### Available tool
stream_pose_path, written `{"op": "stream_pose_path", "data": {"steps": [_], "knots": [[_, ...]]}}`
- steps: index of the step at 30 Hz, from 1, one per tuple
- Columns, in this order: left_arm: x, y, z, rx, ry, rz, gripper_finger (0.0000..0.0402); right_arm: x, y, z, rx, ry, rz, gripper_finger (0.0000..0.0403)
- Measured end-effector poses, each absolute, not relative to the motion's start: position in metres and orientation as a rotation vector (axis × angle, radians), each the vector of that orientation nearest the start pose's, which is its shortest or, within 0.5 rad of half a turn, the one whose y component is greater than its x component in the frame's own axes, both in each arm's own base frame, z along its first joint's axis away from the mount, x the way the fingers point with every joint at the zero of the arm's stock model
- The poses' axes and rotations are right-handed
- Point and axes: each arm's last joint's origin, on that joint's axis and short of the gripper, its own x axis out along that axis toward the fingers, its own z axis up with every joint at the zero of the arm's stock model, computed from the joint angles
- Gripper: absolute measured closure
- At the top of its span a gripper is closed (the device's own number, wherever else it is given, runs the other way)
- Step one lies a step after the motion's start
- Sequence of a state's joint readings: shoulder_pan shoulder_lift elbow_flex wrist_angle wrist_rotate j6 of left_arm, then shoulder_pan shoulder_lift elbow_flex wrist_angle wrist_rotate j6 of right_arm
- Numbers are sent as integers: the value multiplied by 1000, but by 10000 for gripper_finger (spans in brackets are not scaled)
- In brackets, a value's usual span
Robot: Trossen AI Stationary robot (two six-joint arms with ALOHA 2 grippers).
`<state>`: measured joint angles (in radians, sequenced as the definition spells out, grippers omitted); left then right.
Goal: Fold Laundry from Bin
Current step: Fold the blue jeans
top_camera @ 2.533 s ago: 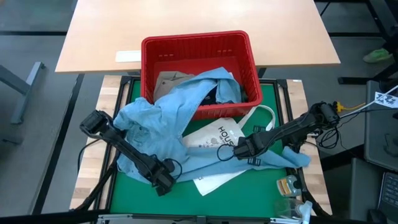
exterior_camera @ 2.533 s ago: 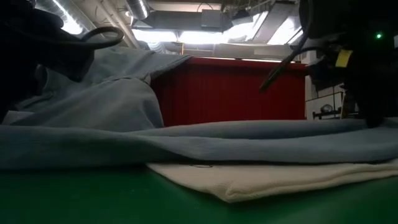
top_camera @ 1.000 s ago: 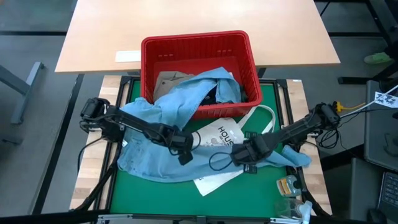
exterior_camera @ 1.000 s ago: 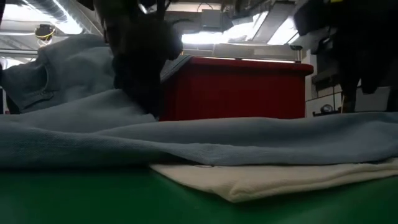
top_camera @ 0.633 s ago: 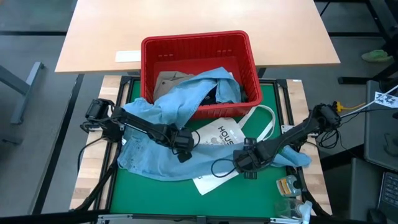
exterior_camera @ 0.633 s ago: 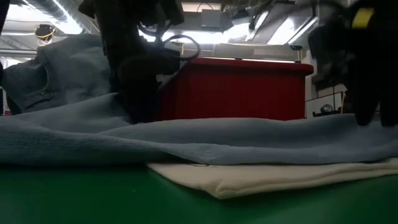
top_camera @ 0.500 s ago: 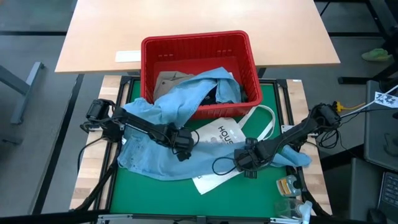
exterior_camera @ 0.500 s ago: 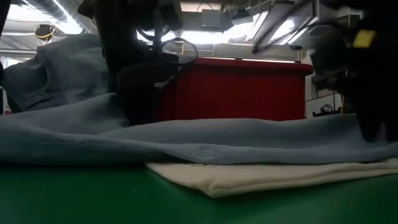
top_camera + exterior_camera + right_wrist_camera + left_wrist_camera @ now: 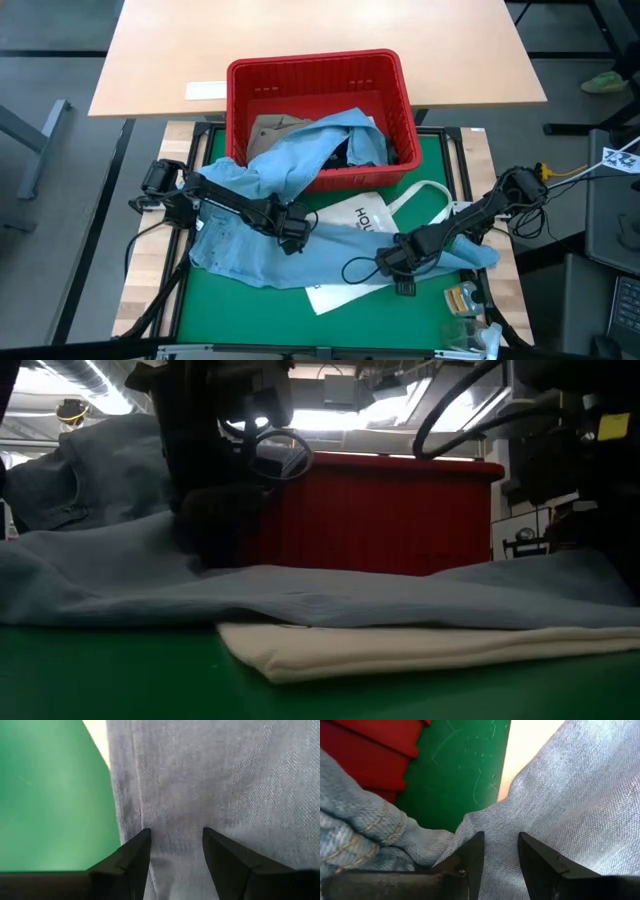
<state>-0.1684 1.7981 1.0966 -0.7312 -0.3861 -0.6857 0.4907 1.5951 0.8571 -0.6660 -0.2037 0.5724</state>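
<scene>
A light blue denim garment [image 9: 250,250] of the laundry spills out of the red bin [image 9: 240,110], over the bin's front rim, onto the green mat. On the mat it lies across a white tote bag [image 9: 345,290]. A khaki piece [image 9: 275,130] and a dark piece [image 9: 340,152] stay in the bin. My left gripper [image 9: 290,232] stands on the denim just in front of the bin, open. My right gripper [image 9: 400,272] stands open on the denim's right part, nearer the front edge. Both point steeply down. My left gripper [image 9: 500,855] comes from above, and its fingertips [image 9: 474,851] sit on a flat stretch of denim [image 9: 555,805] beside a thick seamed fold. The cloth shows flat in the gap. My right gripper [image 9: 175,852] sets its fingertips [image 9: 137,851] on the denim near its side edge [image 9: 116,815], from above. The cloth lies flat between them.
A wooden table [image 9: 320,30] stands behind the bin, with a white label [image 9: 205,90] on it. Small items [image 9: 462,298] sit at the mat's near right corner. Bare green mat [image 9: 250,315] shows along the front edge. Cables loop by both wrists.
My right gripper has sunk onto the denim and gone a little toward the near edge. My left gripper has tipped further down and moved back toward the bin. The denim has slid further over the tote's print, and the tote has shifted slightly to the left.
</scene>
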Motion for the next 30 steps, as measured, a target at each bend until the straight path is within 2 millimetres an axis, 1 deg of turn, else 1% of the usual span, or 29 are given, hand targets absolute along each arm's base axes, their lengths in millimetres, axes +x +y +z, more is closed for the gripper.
{"op": "stream_pose_path", "data": {"steps": [4, 9, 12, 14, 17, 21, 25, 30], "knots": [[314, -43, 161, -191, 1225, 609, 286, 236, 132, 166, 239, 1524, 136, 222], [310, -43, 182, -252, 1176, 556, 286, 242, 132, 188, 163, 1512, 46, 222], [308, -49, 193, -309, 1150, 477, 286, 245, 133, 198, 137, 1495, 17, 222], [308, -58, 196, -341, 1147, 405, 286, 247, 134, 202, 139, 1480, 20, 222], [308, -76, 197, -362, 1139, 299, 286, 248, 134, 202, 140, 1478, 21, 222], [308, -101, 196, -335, 1103, 218, 286, 245, 132, 196, 128, 1489, 4, 222], [305, -121, 193, -299, 1088, 190, 286, 240, 129, 188, 112, 1513, -16, 222], [298, -141, 176, -235, 1145, 185, 286, 234, 126, 178, 99, 1545, -30, 222]]}}
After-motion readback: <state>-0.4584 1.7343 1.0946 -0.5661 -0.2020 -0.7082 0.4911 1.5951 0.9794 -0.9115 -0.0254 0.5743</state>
